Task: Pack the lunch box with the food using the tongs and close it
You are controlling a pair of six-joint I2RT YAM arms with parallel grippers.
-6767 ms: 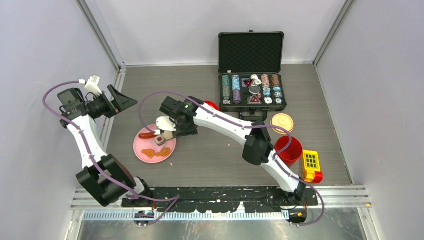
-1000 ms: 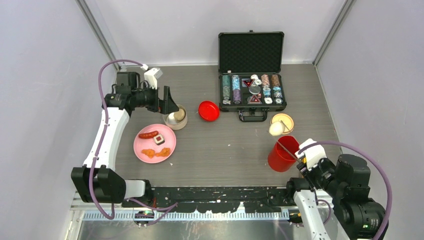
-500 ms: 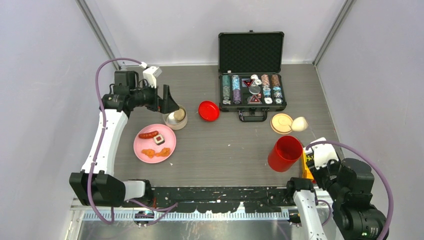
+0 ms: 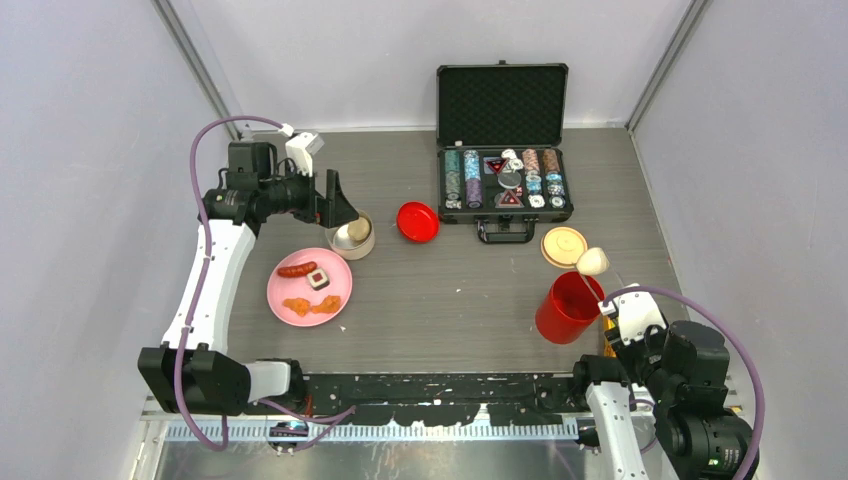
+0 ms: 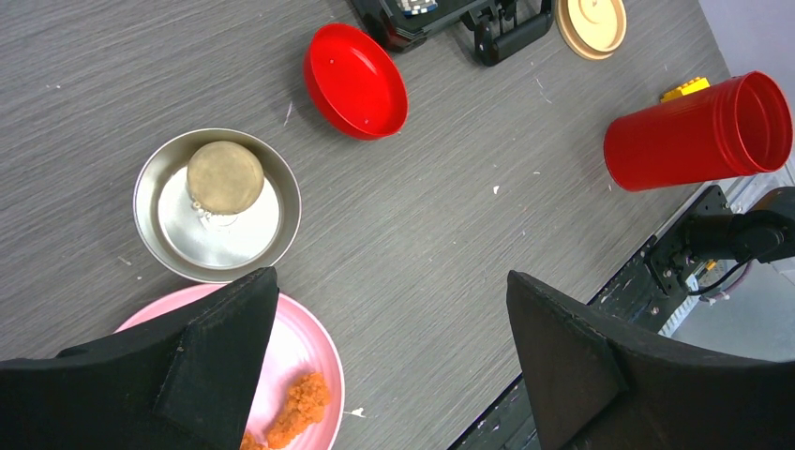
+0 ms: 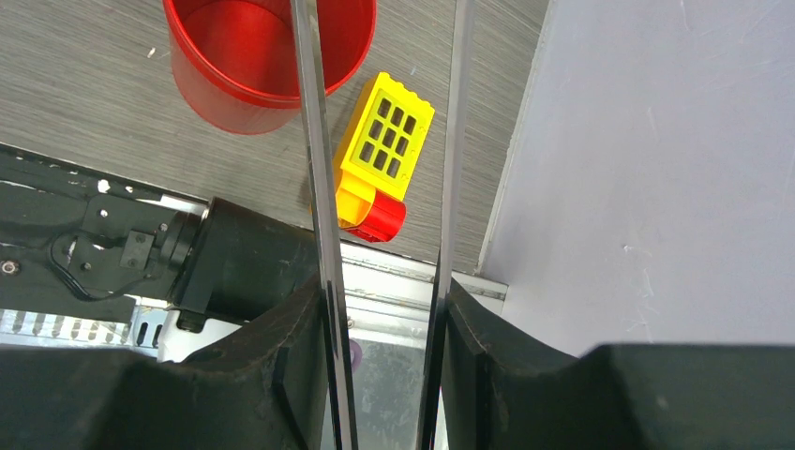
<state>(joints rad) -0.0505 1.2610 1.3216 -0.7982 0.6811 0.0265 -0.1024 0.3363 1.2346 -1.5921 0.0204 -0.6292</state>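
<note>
Grey table (image 4: 480, 300): right end effector (image 6: 384, 314) grips tongs (image 6: 314, 169) beside wall (image 6: 656, 187); left end effector (image 5: 389, 286) gapes.

Right gripper (image 4: 625, 312), low right corner, clamps tongs (image 4: 598, 288). A pale egg (image 4: 592, 262) is at their tip, over the far rim of the red canister (image 4: 560, 315), just beside the beige lid (image 4: 563, 245). Left gripper (image 4: 337, 205), jaws apart, hangs above the steel bowl (image 4: 358, 250), one lump inside. Pink plate (image 4: 338, 272): sausage (image 4: 295, 269), cube (image 4: 318, 279), nuggets (image 4: 310, 305). Red bowl (image 4: 417, 221) near black case (image 4: 505, 110).
</note>
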